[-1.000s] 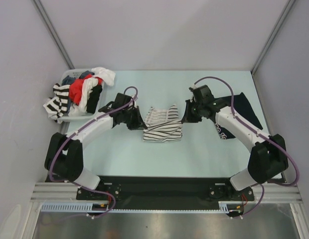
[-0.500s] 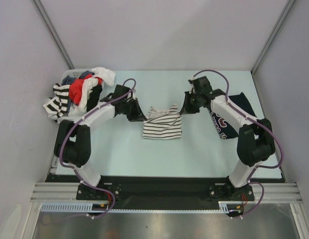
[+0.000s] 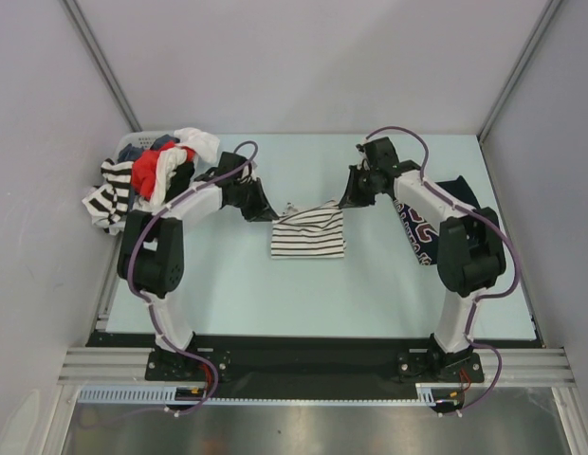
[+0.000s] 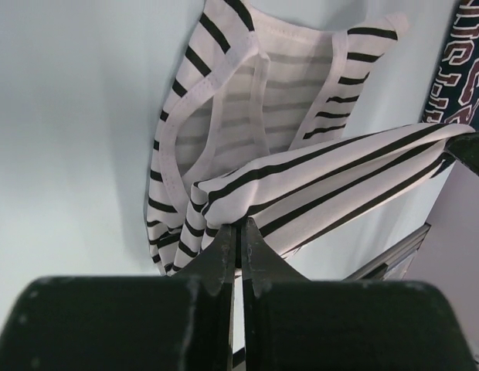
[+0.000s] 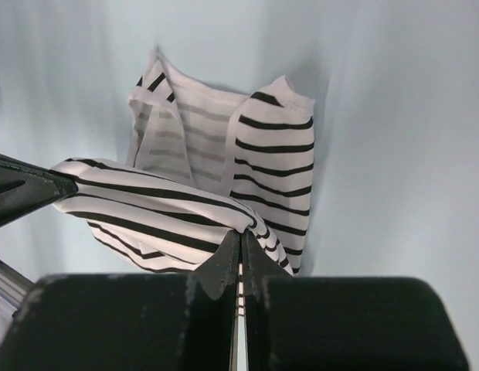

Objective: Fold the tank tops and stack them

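Note:
The white tank top with thin dark stripes [image 3: 308,237] lies in the middle of the pale table, its straps toward the back. My left gripper [image 3: 272,214] is shut on the top's left edge [image 4: 241,224]. My right gripper [image 3: 344,201] is shut on the right edge [image 5: 240,232]. A band of striped cloth [image 4: 332,174] hangs taut between the two grippers, above the rest of the top [image 5: 274,154]. The dark navy jersey [image 3: 419,232] lies at the right, partly hidden under my right arm; its lettering shows in the left wrist view [image 4: 465,62].
A white basket [image 3: 142,223] at the back left holds a heap of clothes in red, white, black and stripes, some spilling over its rim. Metal frame posts [image 3: 104,66] and walls stand round the table's back and sides.
Both grippers have moved toward the back of the table, carrying the striped top's edge over the rest of it. The arms have stretched farther out.

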Motion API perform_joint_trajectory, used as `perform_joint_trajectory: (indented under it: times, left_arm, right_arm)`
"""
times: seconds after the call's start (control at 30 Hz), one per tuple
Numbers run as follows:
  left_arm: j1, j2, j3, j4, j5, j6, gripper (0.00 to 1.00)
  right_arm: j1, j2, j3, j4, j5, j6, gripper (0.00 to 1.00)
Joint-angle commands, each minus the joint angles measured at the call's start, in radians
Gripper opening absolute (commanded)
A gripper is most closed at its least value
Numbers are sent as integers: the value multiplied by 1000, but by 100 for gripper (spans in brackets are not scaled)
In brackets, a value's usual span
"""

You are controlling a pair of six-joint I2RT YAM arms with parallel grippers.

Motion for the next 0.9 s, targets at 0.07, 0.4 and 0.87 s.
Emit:
perform_joint_trajectory:
  times: [0.07,0.4,0.87]
  left_arm:
    - [21,66,84,7,1,11,4]
    - [21,130,152,24,-28,-7,6]
    - [24,127,172,39,-103,22,63]
  right_arm:
    - [-37,51,59,54,6,12,3]
    - [-57,134,107,112,-13,49,4]
    - [-65,131,108,171,1,87,37]
